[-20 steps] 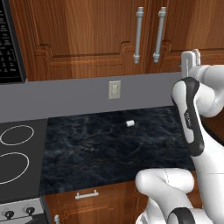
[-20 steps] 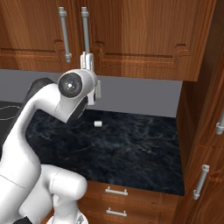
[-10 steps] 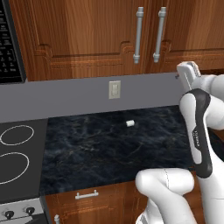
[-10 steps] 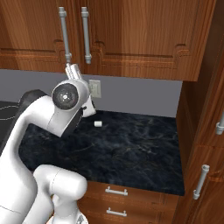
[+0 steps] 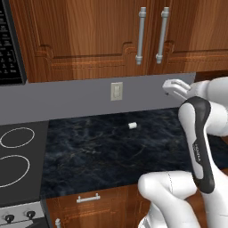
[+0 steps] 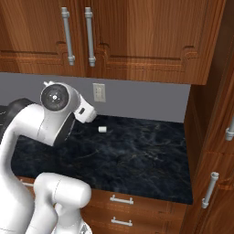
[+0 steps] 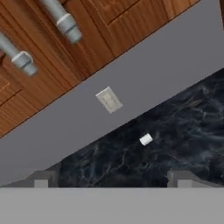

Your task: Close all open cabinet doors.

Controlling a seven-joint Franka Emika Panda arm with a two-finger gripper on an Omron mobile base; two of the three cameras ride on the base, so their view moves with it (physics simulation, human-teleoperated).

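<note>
Gripper (image 7: pixel 113 179) w/ fingers apart, gripping nothing, hangs above dark counter (image 5: pixel 111 156), facing wall outlet (image 7: pixel 109 99) & small white piece (image 7: pixel 146 139); cabinet doors (image 5: pixel 89 35) look shut.

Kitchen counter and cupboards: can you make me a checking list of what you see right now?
Surface: dark marbled counter, mostly bare.
Job's things: two cabinet doors above the counter, both flush and shut; their grey bar handles stand side by side.
Clutter: one small white object on the counter near the back wall.
Grippers: gripper raised below the cabinets, holding nothing; its jaws stand apart in the hand view.
Cables: nothing seen.
Surroundings: grey backsplash with a wall outlet; stove top to the left; microwave above it; drawers under the counter; tall cabinet on the right.
</note>
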